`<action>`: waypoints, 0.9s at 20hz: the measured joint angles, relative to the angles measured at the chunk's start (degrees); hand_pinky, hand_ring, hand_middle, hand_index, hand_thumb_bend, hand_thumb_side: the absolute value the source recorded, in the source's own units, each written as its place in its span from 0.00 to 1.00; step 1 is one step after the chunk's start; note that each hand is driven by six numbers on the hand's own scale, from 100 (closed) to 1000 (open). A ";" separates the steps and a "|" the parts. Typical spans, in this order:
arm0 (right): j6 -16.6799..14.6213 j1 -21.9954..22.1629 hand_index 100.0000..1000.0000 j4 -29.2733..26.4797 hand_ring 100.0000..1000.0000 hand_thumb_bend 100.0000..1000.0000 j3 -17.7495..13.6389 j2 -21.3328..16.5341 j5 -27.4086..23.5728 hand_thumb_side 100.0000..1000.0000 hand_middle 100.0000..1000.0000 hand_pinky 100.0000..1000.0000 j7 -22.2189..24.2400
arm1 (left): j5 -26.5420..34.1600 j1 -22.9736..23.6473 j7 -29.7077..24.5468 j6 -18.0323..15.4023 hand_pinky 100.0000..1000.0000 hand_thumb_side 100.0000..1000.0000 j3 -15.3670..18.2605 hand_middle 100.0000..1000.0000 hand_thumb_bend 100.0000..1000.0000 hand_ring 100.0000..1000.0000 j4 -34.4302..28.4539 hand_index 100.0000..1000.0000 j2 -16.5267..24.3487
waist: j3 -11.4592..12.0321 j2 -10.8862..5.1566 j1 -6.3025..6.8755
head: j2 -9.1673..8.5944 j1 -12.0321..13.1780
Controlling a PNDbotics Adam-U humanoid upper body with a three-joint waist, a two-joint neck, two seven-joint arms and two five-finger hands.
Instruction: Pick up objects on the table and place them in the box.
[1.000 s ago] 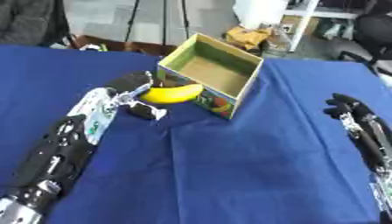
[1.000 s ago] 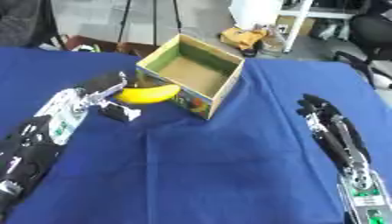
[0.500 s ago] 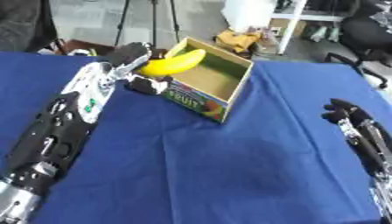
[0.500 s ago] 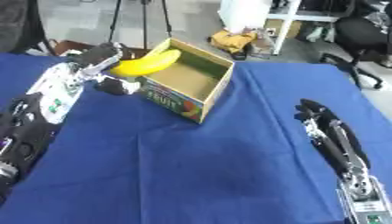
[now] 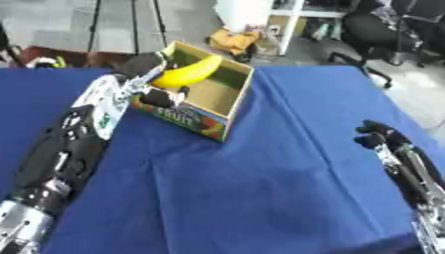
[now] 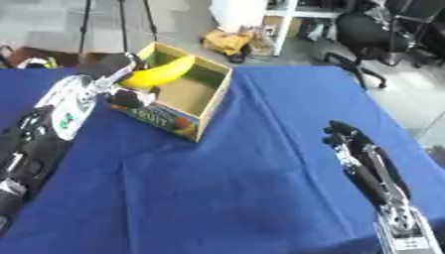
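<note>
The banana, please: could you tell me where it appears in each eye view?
Left eye view: banana upper left of centre, held by the left hand over the box.
Right eye view: banana further left, same height.
Shared landmark: the box's "FRUIT" side.

left robot hand gripping banana (over box)

Banana near end hidden inside left hand; box floor partly obscured; right forearm cut off.
</note>
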 measured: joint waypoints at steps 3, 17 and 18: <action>0.00 -0.24 0.88 -0.01 0.74 0.00 0.24 0.67 -0.04 0.74 0.75 0.84 0.35 | -3.54 -1.31 1.53 0.46 0.65 0.44 0.67 0.54 0.38 0.58 2.16 0.73 0.32 | -2.29 0.95 0.47 | -0.89 0.41; 0.30 -0.29 0.88 -0.07 0.74 0.00 0.05 1.24 -0.08 0.75 0.75 0.84 0.67 | -4.91 -1.43 4.25 -1.42 0.69 0.86 1.92 0.63 0.45 0.64 0.34 0.74 0.87 | 1.37 0.64 1.70 | -1.22 0.72; 0.37 -0.28 0.88 -0.10 0.74 0.00 -0.08 1.22 -0.07 0.75 0.75 0.84 0.64 | -2.39 -1.55 4.64 -1.68 0.68 0.85 1.88 0.63 0.45 0.64 -1.47 0.73 1.42 | 2.02 0.20 1.95 | -1.02 0.65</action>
